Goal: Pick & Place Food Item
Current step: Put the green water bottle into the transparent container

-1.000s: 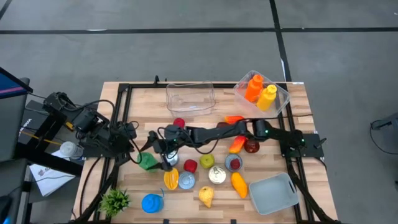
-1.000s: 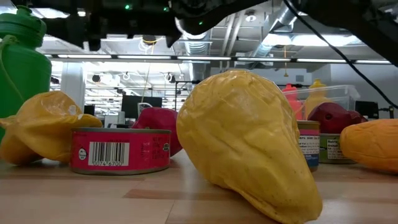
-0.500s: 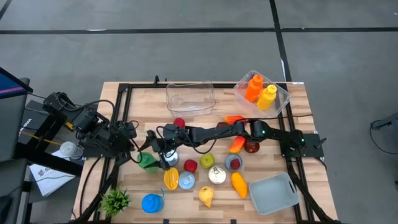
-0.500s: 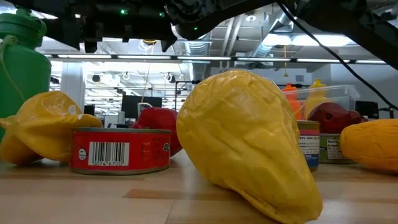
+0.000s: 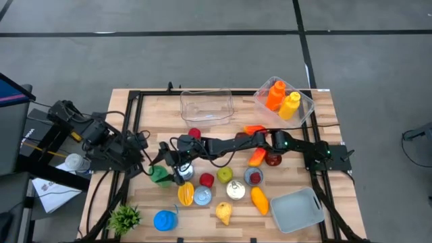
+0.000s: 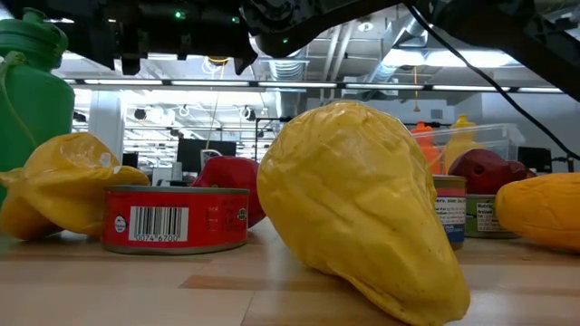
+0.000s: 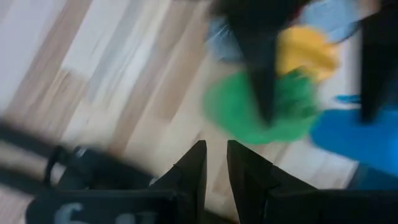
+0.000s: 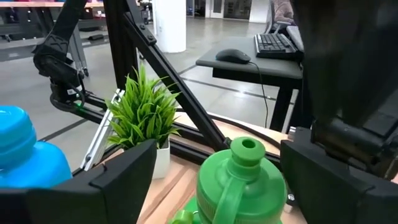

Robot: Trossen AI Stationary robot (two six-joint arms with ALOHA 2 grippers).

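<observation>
A green bottle [image 5: 160, 176] stands upright on the wooden table, left of a cluster of toy foods and cans. My right gripper [image 5: 171, 167] reaches level across the table from the right. It is open, with a finger on each side of the bottle [image 8: 239, 183] around its neck and shoulder; I see no touch. My left gripper [image 5: 143, 160] hangs above the table's left part, pointing steeply down, fingers [image 7: 199, 165] slightly open, holding nothing. It looks down on the green bottle [image 7: 258, 109].
Near the front lie a yellow pear [image 5: 223, 213], yellow pepper [image 5: 185, 194], several cans [image 5: 206, 180], green apple [image 5: 225, 175] and an orange piece [image 5: 258, 199]. A blue bottle [image 5: 164, 220] and plant [image 5: 125, 217] stand front left. A grey bin [image 5: 295, 209] and clear tubs [image 5: 206, 104] sit elsewhere.
</observation>
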